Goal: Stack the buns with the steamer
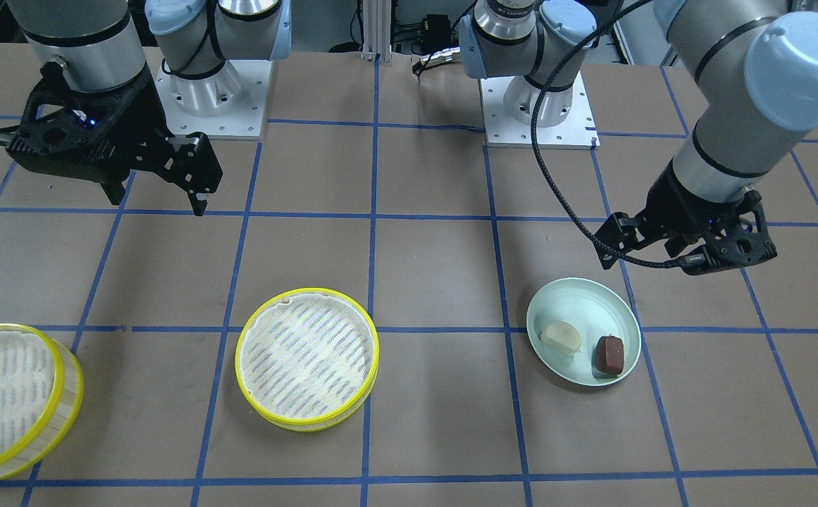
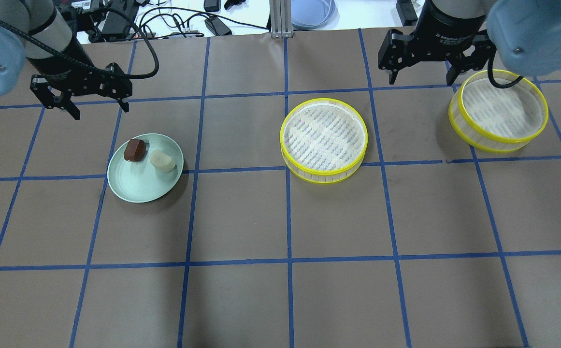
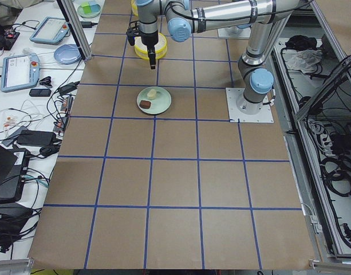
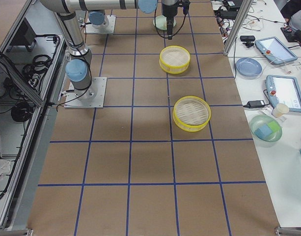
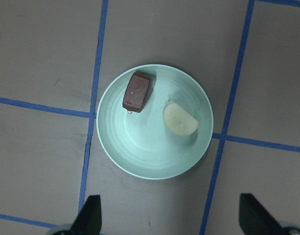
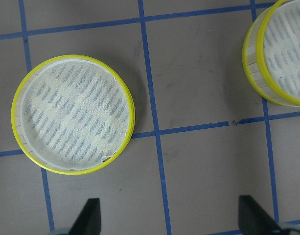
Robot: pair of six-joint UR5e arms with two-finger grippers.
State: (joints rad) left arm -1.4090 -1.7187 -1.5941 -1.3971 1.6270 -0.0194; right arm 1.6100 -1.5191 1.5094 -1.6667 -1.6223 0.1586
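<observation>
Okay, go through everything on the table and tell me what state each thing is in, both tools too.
cream bun: lying on the green plate
brown bun: on the same plate, not touching the cream bun
green plate: holding both buns
middle steamer tray: empty, unstacked
outer steamer tray: empty, unstacked
left tool: open, holding nothing
right tool: open, holding nothing

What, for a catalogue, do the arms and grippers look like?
The left arm and right arm are silver-grey tubes with pale blue joint caps and black bands. The left gripper and right gripper are angular, black; a braided cable loops to the left.
</observation>
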